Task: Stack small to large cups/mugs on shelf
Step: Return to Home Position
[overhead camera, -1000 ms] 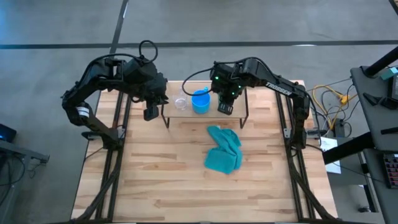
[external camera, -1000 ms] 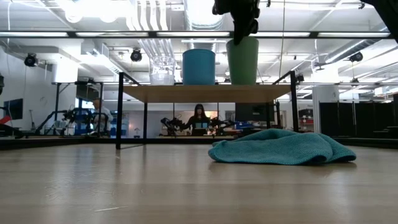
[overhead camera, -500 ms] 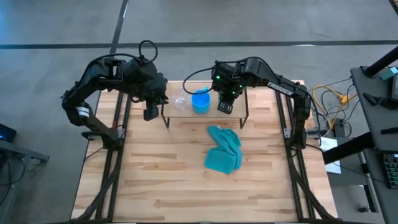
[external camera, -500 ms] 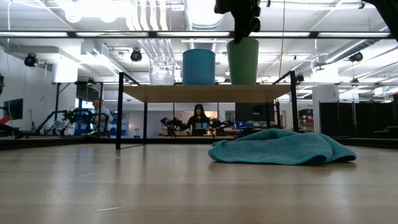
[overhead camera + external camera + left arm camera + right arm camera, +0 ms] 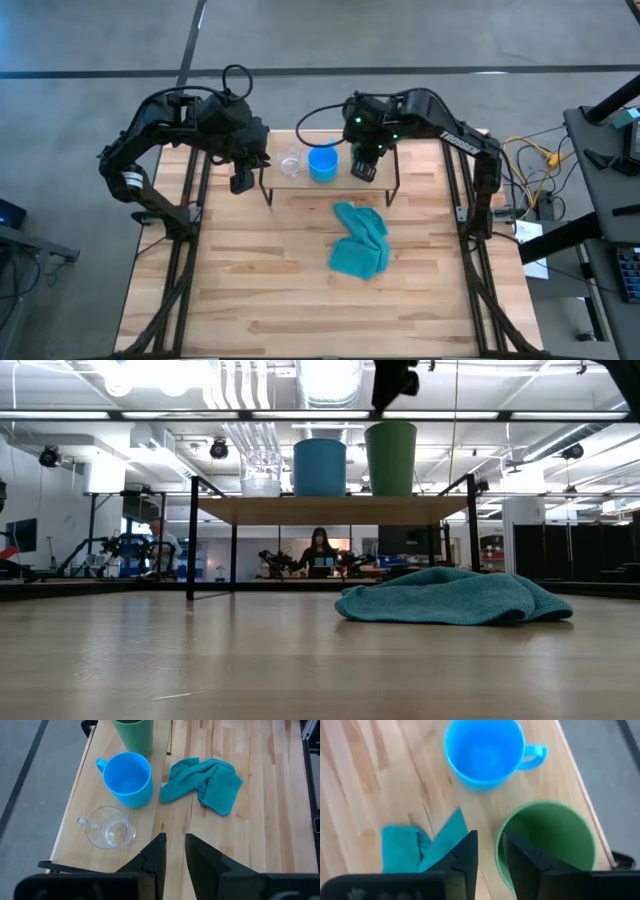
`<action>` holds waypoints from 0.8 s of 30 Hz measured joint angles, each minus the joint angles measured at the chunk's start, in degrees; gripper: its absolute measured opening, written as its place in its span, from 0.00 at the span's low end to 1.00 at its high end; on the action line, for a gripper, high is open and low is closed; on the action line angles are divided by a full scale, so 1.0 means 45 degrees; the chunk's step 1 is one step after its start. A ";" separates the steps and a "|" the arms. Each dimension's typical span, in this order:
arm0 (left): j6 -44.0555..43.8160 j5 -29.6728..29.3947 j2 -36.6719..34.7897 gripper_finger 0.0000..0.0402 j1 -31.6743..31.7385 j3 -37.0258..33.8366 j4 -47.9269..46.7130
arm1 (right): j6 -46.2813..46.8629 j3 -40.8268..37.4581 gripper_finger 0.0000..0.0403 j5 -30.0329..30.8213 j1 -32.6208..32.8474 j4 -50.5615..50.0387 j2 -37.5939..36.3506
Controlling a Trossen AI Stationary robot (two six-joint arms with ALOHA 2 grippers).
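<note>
On the shelf (image 5: 330,510) three cups stand in a row on their bases: the clear glass cup (image 5: 261,472), the blue mug (image 5: 320,467) and the green cup (image 5: 391,458). My right gripper (image 5: 488,840) hangs just above the green cup (image 5: 550,840), clear of its rim, with its fingers a little apart. In the high view it (image 5: 362,165) covers that cup. My left gripper (image 5: 242,181) waits off the shelf's left end, narrowly open (image 5: 175,840), facing the glass cup (image 5: 110,827) and the blue mug (image 5: 127,777).
A crumpled teal cloth (image 5: 360,240) lies on the table (image 5: 250,300) in front of the shelf, also low in the low view (image 5: 450,598). The shelf's black legs (image 5: 190,545) stand near the table's far edge. People and equipment show in the room behind.
My right gripper has risen off the green cup's rim and now hangs clear above it, shifted slightly toward the far edge. The green cup has stayed upright on the shelf beside the blue mug.
</note>
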 joint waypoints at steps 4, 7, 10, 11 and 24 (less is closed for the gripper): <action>-0.0010 0.0000 -0.0064 0.14 0.0000 0.0000 0.0000 | -0.0004 0.0300 0.20 0.0004 0.0239 0.0317 -0.0370; -0.0017 0.0000 -0.0196 0.14 -0.0002 0.0000 -0.0028 | 0.0124 0.0376 0.19 -0.0023 0.0381 0.0132 -0.0736; -0.0030 0.0000 -0.0375 0.14 0.0000 0.0000 -0.0200 | 0.0514 0.0382 0.18 -0.0022 0.0423 0.0000 -0.1146; -0.0034 0.0000 -0.0455 0.14 0.0000 0.0000 -0.0212 | 0.0612 0.0382 0.18 -0.0018 0.0421 0.0000 -0.1283; -0.1741 -0.0213 -0.2518 0.14 0.0005 0.0000 -0.0219 | 0.1868 0.0358 0.21 -0.0321 0.0665 0.0087 -0.3617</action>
